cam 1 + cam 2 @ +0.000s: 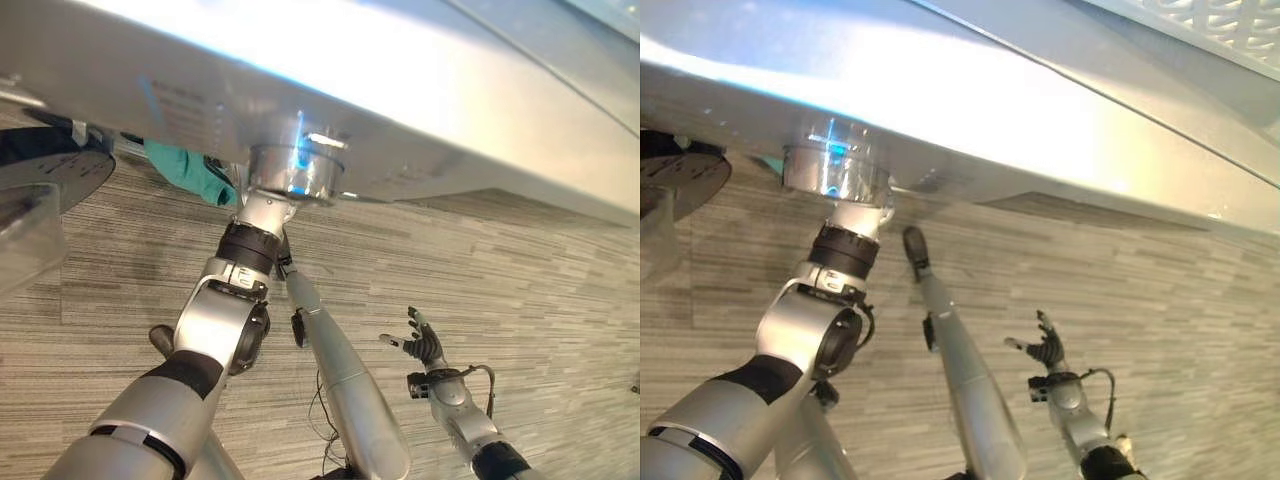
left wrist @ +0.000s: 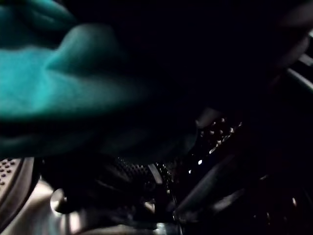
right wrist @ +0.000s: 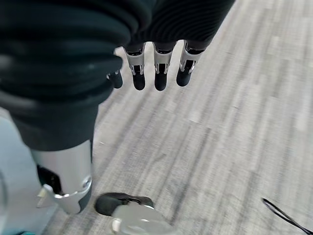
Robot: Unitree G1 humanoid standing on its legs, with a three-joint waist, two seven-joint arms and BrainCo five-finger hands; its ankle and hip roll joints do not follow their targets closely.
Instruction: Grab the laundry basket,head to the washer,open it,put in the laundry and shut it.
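Inside washer point(image 1: 420, 80): teal cloth point(image 2: 44, 78); right hand point(image 1: 420, 345) open.

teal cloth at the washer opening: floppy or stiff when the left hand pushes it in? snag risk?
Likely floppy: the teal cloth shows soft rounded folds and droops at the washer opening. Probably light, so a push may bunch it instead of sliding it. It might catch on the perforated drum. The right hand hangs open over the floor.
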